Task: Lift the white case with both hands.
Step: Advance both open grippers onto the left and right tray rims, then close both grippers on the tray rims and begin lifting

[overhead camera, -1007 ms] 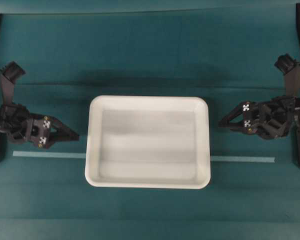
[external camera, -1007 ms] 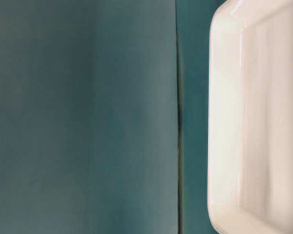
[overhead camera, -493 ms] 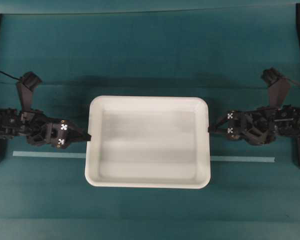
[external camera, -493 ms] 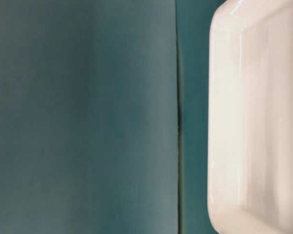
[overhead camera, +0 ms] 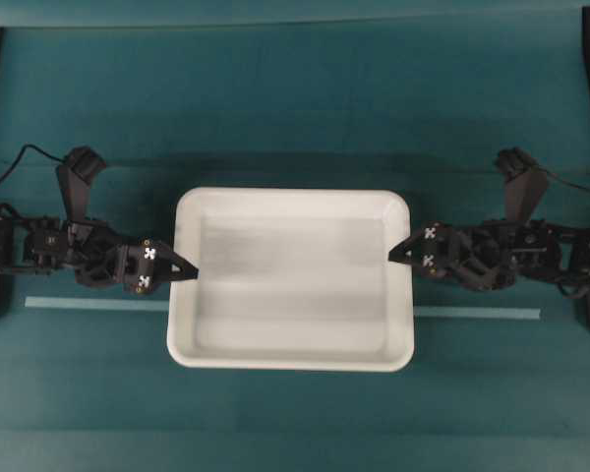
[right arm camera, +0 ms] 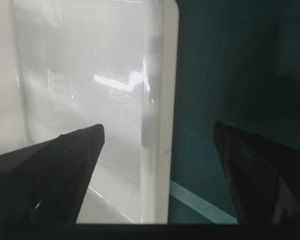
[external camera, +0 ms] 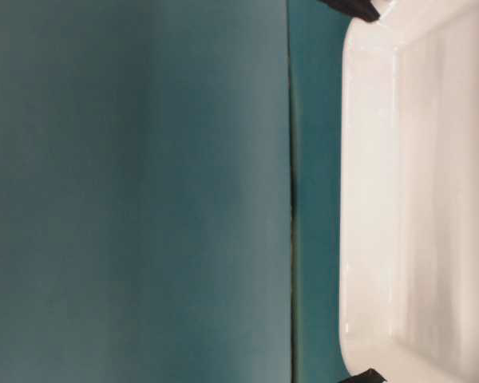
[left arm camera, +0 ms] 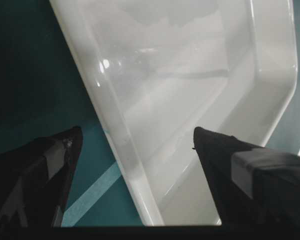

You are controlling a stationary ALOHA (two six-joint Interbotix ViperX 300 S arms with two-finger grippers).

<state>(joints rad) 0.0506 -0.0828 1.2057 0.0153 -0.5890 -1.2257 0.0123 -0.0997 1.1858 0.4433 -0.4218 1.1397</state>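
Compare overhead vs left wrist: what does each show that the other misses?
Overhead only: the right hand at the far short rim, the whole large shallow white plastic case.

Left wrist only: the left hand open, one finger outside the rim, one inside.

Both: the case's rim, the pale tape strip, the teal table cloth.

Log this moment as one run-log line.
left claw: open, straddling tray rim | right claw: open, straddling opposite rim | tray: on table, not lifted
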